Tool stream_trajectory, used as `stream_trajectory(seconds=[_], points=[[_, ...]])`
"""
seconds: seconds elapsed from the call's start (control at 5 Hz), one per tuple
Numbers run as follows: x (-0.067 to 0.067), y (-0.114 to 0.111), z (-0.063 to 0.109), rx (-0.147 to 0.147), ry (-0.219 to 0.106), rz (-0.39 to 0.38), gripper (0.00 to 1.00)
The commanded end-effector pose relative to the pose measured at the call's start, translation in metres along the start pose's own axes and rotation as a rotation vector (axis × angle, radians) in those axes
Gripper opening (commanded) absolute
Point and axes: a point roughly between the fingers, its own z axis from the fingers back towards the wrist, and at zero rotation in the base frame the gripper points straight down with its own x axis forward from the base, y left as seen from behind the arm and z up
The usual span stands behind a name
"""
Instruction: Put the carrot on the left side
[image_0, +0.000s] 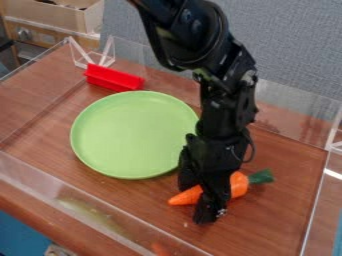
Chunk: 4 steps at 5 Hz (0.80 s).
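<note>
The orange carrot (235, 186) with its dark green stem lies on the wooden table just right of the green plate (127, 130), near the front edge. My gripper (210, 200) points straight down onto the carrot's middle. One black finger stands in front of the carrot and the rest is behind it, so only the carrot's two ends show. The black fingers hide how close the jaws stand, so I cannot tell whether they grip it.
A red rectangular block (111, 76) lies at the back left beyond the plate. Clear plastic walls (80, 205) ring the table. Bare wood lies left of the plate and along the front.
</note>
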Motion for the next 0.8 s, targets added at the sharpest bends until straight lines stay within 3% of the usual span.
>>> stream_trajectory(seconds=[0.0,0.2,0.4,0.6], points=[[0.0112,0.0015,0.0082,0.016,-0.033,-0.018,0.00],[0.0180,0.0023,0.0099,0.016,-0.044,-0.038,1.00],[0.0131,0.0057,0.0095,0.020,-0.056,-0.071,1.00],[0.0088,0.0098,0.0097,0.024,-0.058,-0.111,0.00]])
